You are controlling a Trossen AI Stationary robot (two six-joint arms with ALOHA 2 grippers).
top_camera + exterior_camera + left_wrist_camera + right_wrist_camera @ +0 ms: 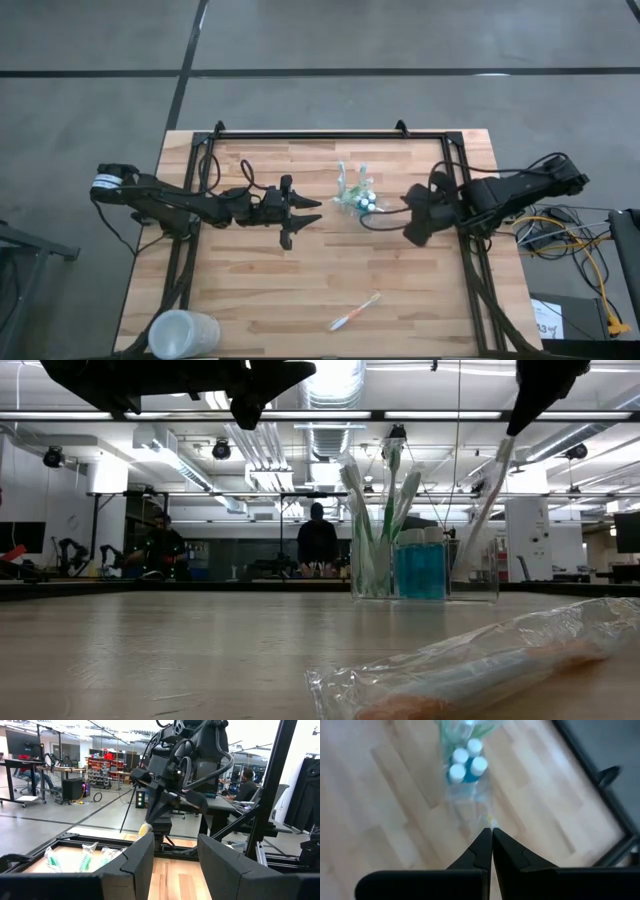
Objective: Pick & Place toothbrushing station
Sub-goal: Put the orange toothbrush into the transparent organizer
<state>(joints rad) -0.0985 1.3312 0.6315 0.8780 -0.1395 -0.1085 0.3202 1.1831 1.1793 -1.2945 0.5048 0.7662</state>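
Grey floor, ceiling strip lights and ducts — distant workbenches, red shelving.

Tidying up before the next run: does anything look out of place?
One wrapped toothbrush with an orange tip lies flat on the wooden table, apart from the see-through plastic holder where the other brushes stand upright.

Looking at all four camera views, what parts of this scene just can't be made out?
- Right gripper: its shut fingers pinch a wrapped toothbrush; the wrist view blurs it.
- Holder: too small in the high view to count its toothbrushes.
- Frosted cup: cut by the high view's bottom edge.
- Loose wrapped toothbrush: blurred in the low view.
- Left gripper: open; its fingers hide the table in its wrist view.
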